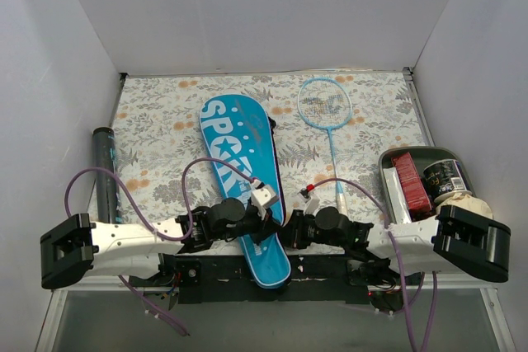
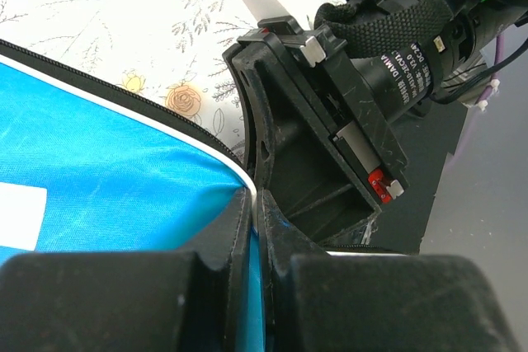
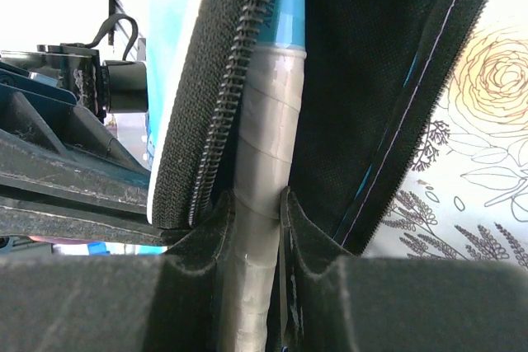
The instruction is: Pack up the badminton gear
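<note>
Left fingers point(image 2: 148, 302) tight on "SPOR" cover point(image 1: 238, 158)

**Room on the far mat, a jam at 6 o'clock**

Seen from the mat's centre, the cover point(image 1: 235, 150) lies slantwise from 11 to 6 o'clock and splits the surface. Bare mat point(image 1: 161, 121) at 9 to 10 o'clock, between the cover and the tube point(image 1: 105, 171) along the left wall, gives the widest passage, though a purple cable point(image 1: 132, 199) arcs over its near part. The racket point(image 1: 325, 105) runs from 1 to 5 o'clock, leaving a narrow strip beside the cover. Open mat at 2 to 3 o'clock ends at the filled tray point(image 1: 422, 149). At 6 o'clock both arms meet, the left gripper point(image 2: 253, 197) pinching the cover's edge and the right gripper point(image 3: 256, 204) clamped on a handle point(image 3: 266, 113) inside the zip.
</note>
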`<state>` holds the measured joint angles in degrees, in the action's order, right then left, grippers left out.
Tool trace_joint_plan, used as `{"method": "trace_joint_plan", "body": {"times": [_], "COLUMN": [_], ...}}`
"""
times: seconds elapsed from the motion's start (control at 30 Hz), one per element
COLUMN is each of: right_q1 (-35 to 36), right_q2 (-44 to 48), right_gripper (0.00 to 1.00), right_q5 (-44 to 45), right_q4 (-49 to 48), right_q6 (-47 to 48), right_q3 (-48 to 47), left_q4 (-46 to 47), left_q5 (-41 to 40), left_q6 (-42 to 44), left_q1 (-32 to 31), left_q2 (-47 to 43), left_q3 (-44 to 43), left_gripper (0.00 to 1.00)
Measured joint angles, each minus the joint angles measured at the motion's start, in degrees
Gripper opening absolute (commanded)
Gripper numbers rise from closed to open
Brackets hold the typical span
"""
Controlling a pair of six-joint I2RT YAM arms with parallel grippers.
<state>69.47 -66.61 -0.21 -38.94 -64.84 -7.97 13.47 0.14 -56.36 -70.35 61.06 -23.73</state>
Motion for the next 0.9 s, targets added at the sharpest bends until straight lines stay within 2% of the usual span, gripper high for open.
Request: {"method": "trace_joint_plan", "body": {"times": [0.03, 0.17, 0.2, 0.3, 0.43, 0.57, 0.9], "right_q1": [0.0, 0.0, 0.0, 0.0, 0.0, 0.0, 1.0], "right_q2": [-0.9, -1.9, -2.0, -3.3, -5.5, -4.3, 13.7], "right_gripper": [0.02, 0.24, 0.36, 0.52, 0.59, 0.63, 0.68], "right_q5": [0.0, 0.0, -0.1, -1.0, -3.4, -3.4, 3.2], "right_q4": [-0.9, -3.1, -3.6, -5.2, -5.7, -1.9, 18.0], "right_q6": [0.0, 0.0, 0.0, 0.5, 2.3, 4.4, 11.0], "right_q3": [0.0, 0.0, 0.0, -0.1, -0.6, -1.2, -2.8], "left_q4": [0.1, 0.3, 0.3, 0.7, 0.8, 1.7, 4.2], "left_q5": [-0.3, -1.0, -1.2, -1.6, -2.0, -2.0, -2.3], "left_q6": [0.0, 0.0, 0.0, 0.0, -0.1, -0.5, -1.3], "left_q1": [0.0, 0.0, 0.0, 0.0, 0.0, -0.1, -0.2], "left_q2": [-0.1, -1.6, -2.1, -3.3, -4.1, -5.0, -6.0], "left_q3": [0.2, 0.7, 0.8, 1.0, 1.9, 3.1, 5.0], "left_gripper": [0.0, 0.0, 0.0, 0.0, 0.0, 0.0, 0.0]}}
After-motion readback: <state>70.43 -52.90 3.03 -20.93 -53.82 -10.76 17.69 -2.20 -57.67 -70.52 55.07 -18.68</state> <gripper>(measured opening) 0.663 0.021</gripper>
